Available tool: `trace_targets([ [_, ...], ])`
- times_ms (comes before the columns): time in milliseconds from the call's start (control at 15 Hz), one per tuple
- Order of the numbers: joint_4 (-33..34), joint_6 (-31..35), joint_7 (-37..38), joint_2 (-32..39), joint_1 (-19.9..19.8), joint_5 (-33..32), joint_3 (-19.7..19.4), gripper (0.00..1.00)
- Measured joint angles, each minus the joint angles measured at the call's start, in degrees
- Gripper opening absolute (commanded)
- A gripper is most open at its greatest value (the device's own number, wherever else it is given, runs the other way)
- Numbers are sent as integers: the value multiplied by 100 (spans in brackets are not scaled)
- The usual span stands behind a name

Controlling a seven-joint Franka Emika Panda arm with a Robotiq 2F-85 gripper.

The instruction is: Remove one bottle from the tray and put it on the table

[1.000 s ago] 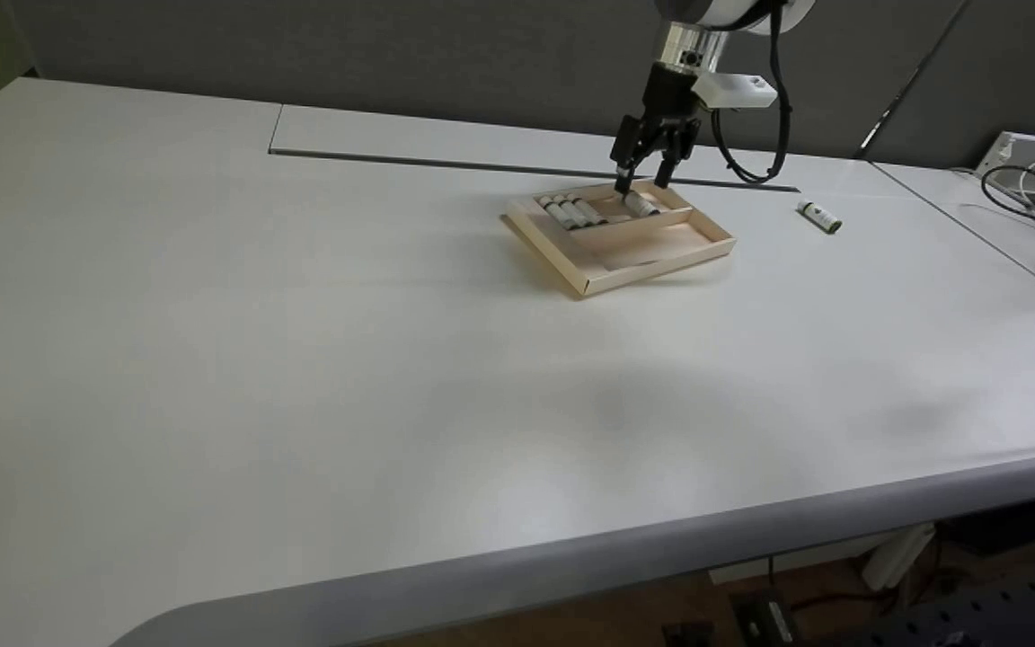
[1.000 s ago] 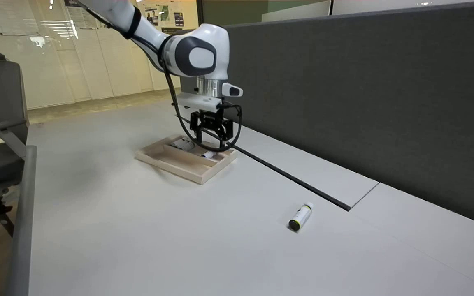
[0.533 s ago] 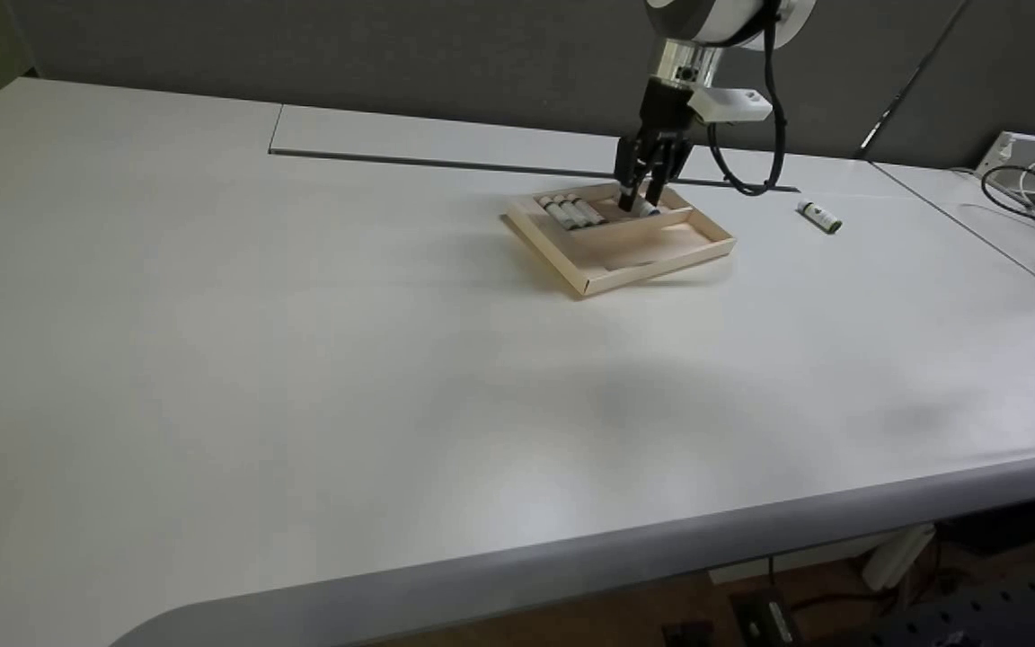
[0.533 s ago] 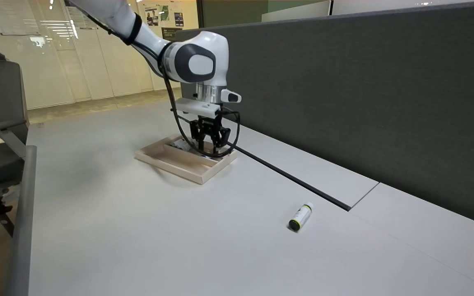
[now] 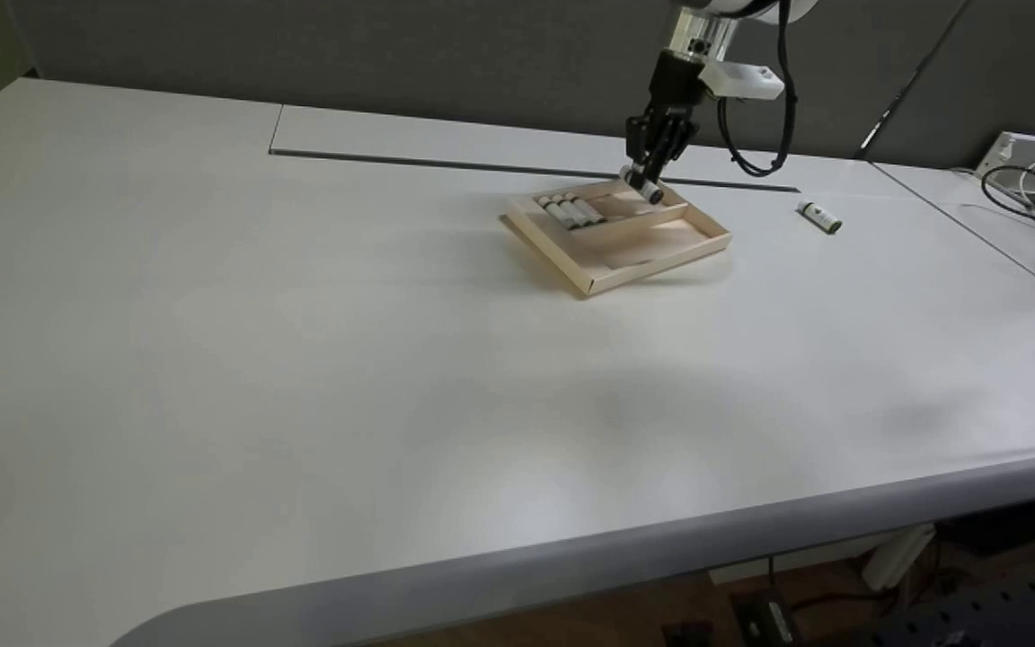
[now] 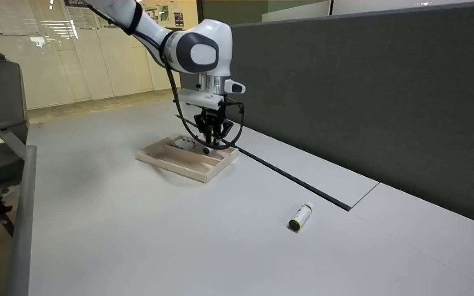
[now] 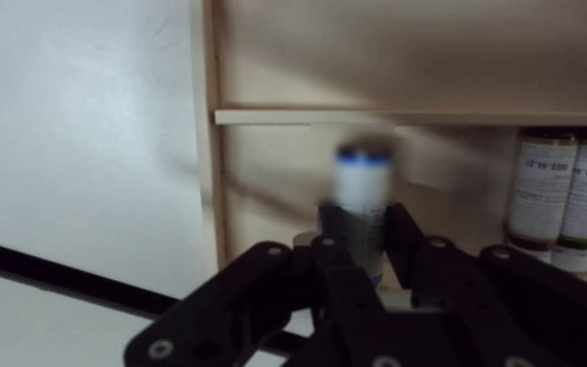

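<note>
Two black fingers [image 7: 403, 232] clench a blue-banded bottle [image 7: 364, 183] over the light-wood tray [image 5: 661, 268], in which three more bottles [image 5: 569, 212] lie side by side. Below spreads a smooth white-grey worktop [image 5: 302, 359] with a dark strip [image 6: 287, 176] towards its back and a loose green-banded bottle [image 6: 301, 216] lying well apart from the tray. Around it stand a charcoal partition [image 6: 364, 102] and, in an exterior view, a grey office chair [image 6: 0, 98].
</note>
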Motion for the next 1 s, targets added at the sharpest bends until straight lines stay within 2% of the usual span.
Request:
trace_targets([
  [467, -419, 333, -102, -707, -413, 168, -33, 7],
  [800, -904, 949, -492, -674, -892, 160, -159, 7],
  [1000, -1043, 1030, -606, -617, -1131, 160, -237, 7],
])
